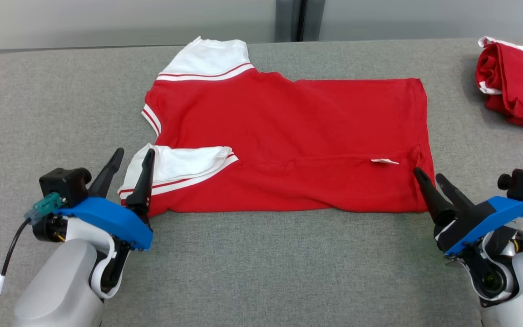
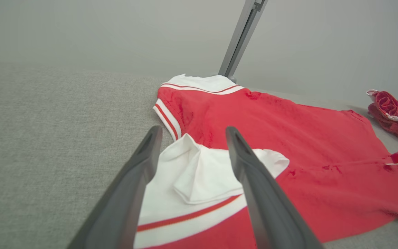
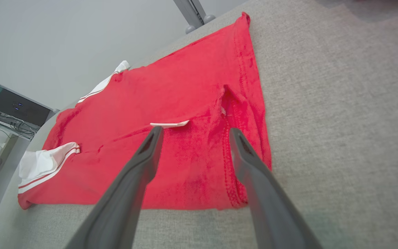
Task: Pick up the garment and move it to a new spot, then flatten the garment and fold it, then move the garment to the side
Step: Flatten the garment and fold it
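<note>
A grey, felt-covered table (image 1: 261, 263) spreads under and ahead of both end effectors. On it lies the red short-sleeved shirt with white, red-striped sleeves (image 1: 288, 122), spread flat and lengthwise between the two end effectors, with its sleeve end by the left one and its hem end by the right one. The nearer white sleeve (image 1: 184, 163) lies folded onto the red body just ahead of the left end effector. The farther sleeve (image 1: 209, 59) lies well beyond it.

A second, crumpled red garment with white trim (image 1: 515, 86) sits well beyond the right end effector, apart from the shirt.

The left end effector (image 1: 133, 154) stands with its jaws spread wide and grips nothing. In the left wrist view its two dark fingers straddle the near sleeve's white cloth. Whether they touch it I cannot tell.

The right end effector (image 1: 427, 173) is likewise spread and empty, its fingertips at the shirt's near hem corner. A small white label (image 1: 384, 161) lies on the red cloth just beyond its left fingertip.
</note>
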Motion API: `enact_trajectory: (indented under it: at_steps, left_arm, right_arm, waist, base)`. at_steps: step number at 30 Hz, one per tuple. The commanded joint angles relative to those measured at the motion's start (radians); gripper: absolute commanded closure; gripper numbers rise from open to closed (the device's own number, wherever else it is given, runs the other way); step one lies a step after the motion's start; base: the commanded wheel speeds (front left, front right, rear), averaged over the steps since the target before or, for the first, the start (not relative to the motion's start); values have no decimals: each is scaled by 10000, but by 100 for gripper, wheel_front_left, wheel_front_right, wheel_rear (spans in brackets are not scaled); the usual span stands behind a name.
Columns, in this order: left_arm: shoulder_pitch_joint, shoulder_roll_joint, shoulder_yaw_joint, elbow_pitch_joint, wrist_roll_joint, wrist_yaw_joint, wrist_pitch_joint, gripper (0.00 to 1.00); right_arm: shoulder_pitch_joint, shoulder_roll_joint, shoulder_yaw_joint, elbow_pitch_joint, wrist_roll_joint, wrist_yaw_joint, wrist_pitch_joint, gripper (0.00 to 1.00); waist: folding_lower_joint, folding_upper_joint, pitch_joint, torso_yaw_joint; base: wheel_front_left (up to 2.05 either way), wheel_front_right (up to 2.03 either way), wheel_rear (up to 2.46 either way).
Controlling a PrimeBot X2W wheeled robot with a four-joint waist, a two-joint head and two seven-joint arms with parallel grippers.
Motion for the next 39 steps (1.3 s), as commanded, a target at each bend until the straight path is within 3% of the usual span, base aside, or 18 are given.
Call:
enact_trajectory:
  at_steps: [1,17,32,33,34,35,36,39]
  left_arm:
    - [133,91,-23,74,68,-65,-66,0]
    - [970,298,-516,592,225,160,103,0]
    - [574,166,-840,1471,160,162,660,0]
    - [534,116,-864,1525,128,132,701,6]
    - [493,74,-882,1583,92,108,726,54]
    - [451,21,-897,1631,50,103,729,89]
    - [423,-47,-903,1682,3,89,746,100]
    - [317,-181,-818,1946,-210,43,686,100]
  right_arm:
    - [122,-138,-35,3,-123,6,-82,0]
    - [374,-608,313,617,-1237,6,-512,0]
    - [-459,-730,992,2237,-2325,6,-442,0]
    - [-499,-699,1042,2342,-2309,6,-435,11]
    - [-546,-667,1073,2434,-2295,6,-483,57]
    - [-583,-645,1102,2504,-2282,6,-503,98]
    - [-607,-608,1145,2578,-2232,6,-553,100]
    - [-667,-583,1179,2749,-2087,6,-760,100]
  waist:
    - [1,-2,-45,2]
    - [1,-2,-265,29]
    - [1,-2,-17,92]
    - [1,-2,-10,104]
    - [1,-2,-6,112]
    - [1,-2,-10,121]
    - [1,-2,-19,134]
    - [1,-2,-68,173]
  base:
    - [0,0,0]
    - [0,0,0]
    - [0,0,0]
    - [0,0,0]
    - [0,0,0]
    - [0,0,0]
    - [0,0,0]
    - [0,0,0]
